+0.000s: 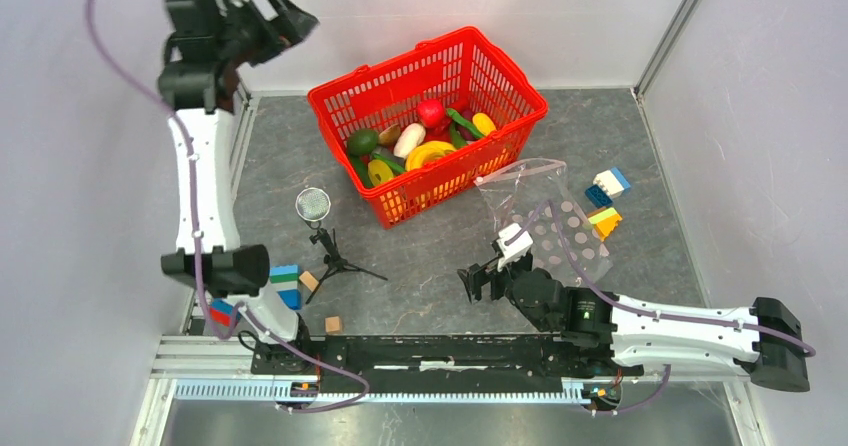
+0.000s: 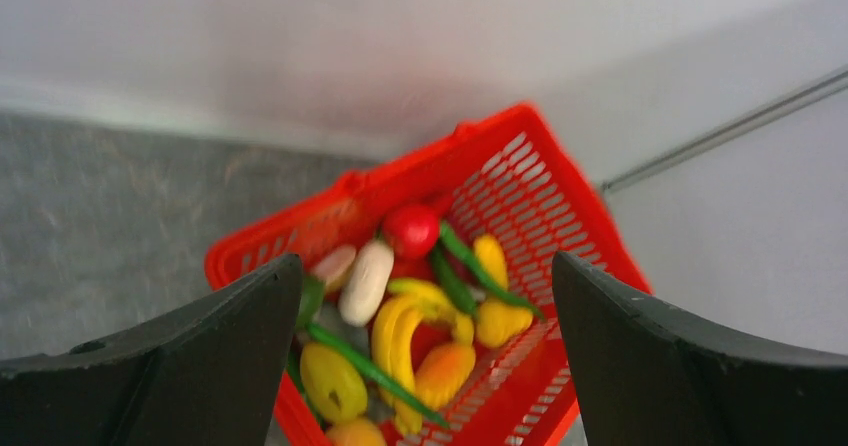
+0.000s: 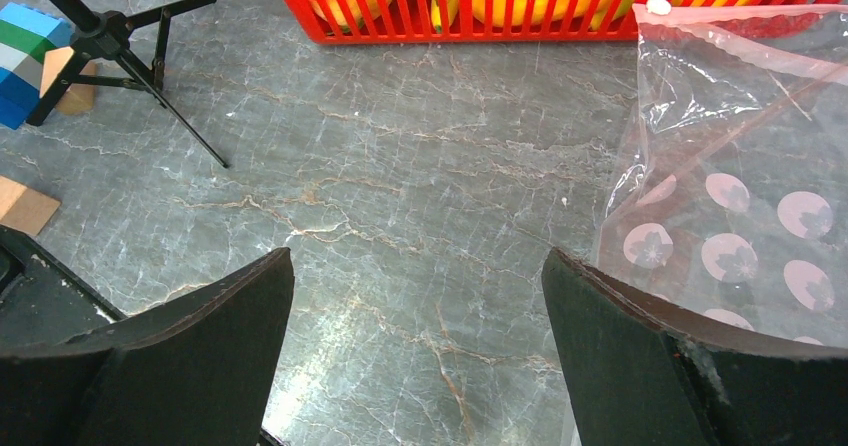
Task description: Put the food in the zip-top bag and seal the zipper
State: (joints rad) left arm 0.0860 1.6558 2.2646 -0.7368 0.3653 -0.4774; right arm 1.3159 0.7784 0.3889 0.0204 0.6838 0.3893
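- The left gripper [image 1: 283, 14] hangs high at the upper left of the overhead view, jaws spread wide with nothing between them; its own camera looks down into the red basket [image 1: 335, 94]
- The food [image 1: 420, 138] lies piled inside that basket at the upper centre: a red round piece, a white one, and several yellow and green ones
- The zip-top bag [image 1: 548, 211] lies flat on the grey table [image 1: 420, 266], right of centre, its upper edge just beside the basket's near wall; no food shows through the clear plastic
- The zipper [image 3: 745, 51] runs along the bag's top edge at the upper right of the right wrist view, with a white slider [image 3: 657, 6] at its left end; I cannot tell whether the mouth is open or pressed closed
- The right gripper [image 1: 485, 281] sits low, just left of the bag's lower corner, jaws wide apart and empty, not touching the plastic
- As I judge it, the task has barely begun: every piece has yet to be lifted out and put into the bag, and the sealing comes after that
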